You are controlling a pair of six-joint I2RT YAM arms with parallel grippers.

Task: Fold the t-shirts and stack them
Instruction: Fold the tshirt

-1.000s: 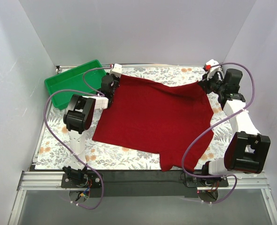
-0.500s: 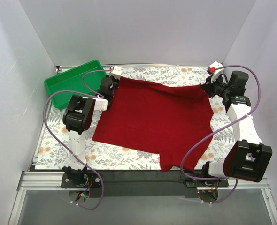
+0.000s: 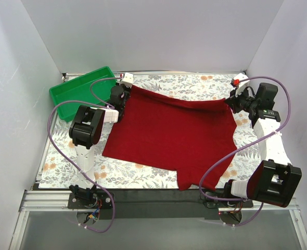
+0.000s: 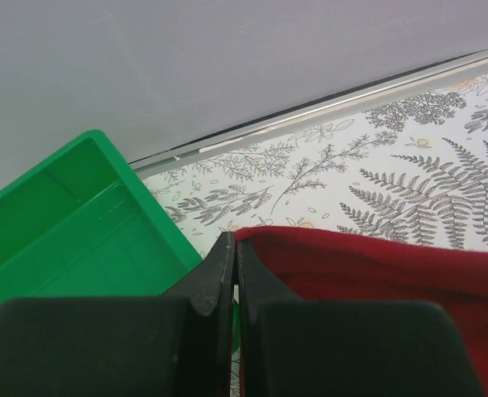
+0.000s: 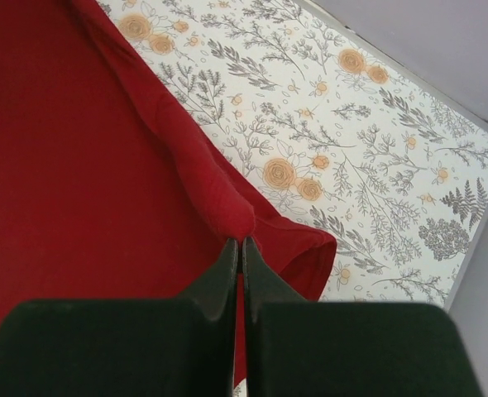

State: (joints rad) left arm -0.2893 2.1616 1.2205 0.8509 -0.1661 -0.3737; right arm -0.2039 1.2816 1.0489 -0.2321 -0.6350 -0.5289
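The dark red t-shirt (image 3: 169, 133) lies spread over the floral table, its far edge stretched taut between the two grippers. My left gripper (image 3: 123, 92) is shut on the shirt's far left corner, next to the green tray; in the left wrist view the red fabric (image 4: 376, 269) runs right from the closed fingertips (image 4: 225, 248). My right gripper (image 3: 231, 100) is shut on the far right corner; in the right wrist view a fold of the shirt (image 5: 203, 182) is pinched at the fingertips (image 5: 232, 248). A sleeve hangs toward the near edge.
A green plastic tray (image 3: 78, 94) stands at the far left corner, also in the left wrist view (image 4: 70, 223). Grey walls close in the back and sides. The floral tablecloth (image 3: 65, 156) shows left and right of the shirt. Purple cables loop over both arms.
The right gripper has moved mostly toward the near edge with its corner, and the left has hardly moved. The shirt's far edge is pulled straighter and tauter than before.
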